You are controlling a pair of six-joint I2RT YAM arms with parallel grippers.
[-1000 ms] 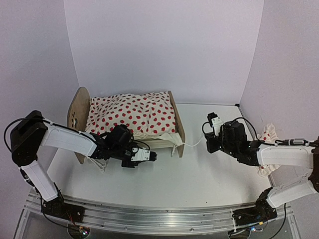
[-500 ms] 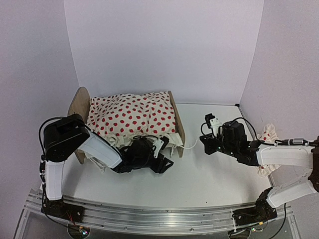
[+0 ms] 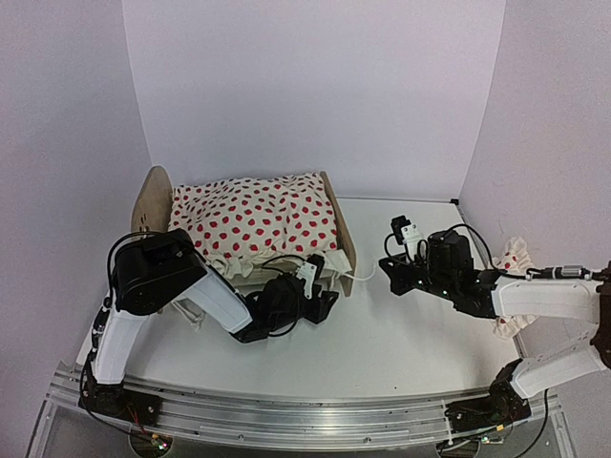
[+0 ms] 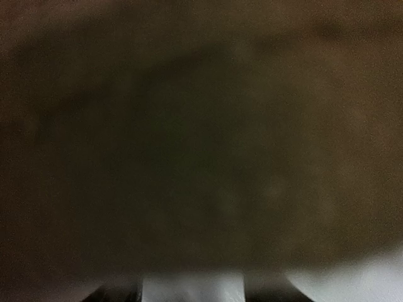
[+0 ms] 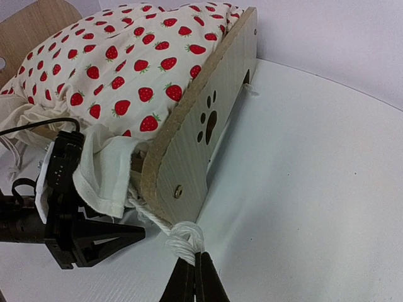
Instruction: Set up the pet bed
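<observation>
Pet bed (image 3: 150,205) sits left of centre on the table (image 3: 401,334), toward the back. Its long axis runs left-right across my bases, slightly skewed. Headboard (image 5: 38,28) is at the left end. Footboard (image 5: 189,151), with paw cutouts, is at the right end and faces my right arm. Strawberry duvet (image 3: 253,219) is on top, bunched and spilling out at the near footboard corner. Mattress not visible.

Right gripper (image 5: 194,274): pinched closed on the white rope (image 5: 184,240) that comes out at the footboard's near bottom corner. The bed is just beside it, to its left.

Left gripper (image 3: 323,303): low on the table at that same corner, pointing right, roughly along the bed's axis. Jaws parted, nothing seen between them. Its own camera is dark and blurred, so no help there.

Left is nearer the loose duvet hem. My guess is that closing left on the white rope at the footboard's near corner comes next.

Ruffled red-dotted pillow (image 3: 511,258) is far right behind my right arm, well apart from the bed.
</observation>
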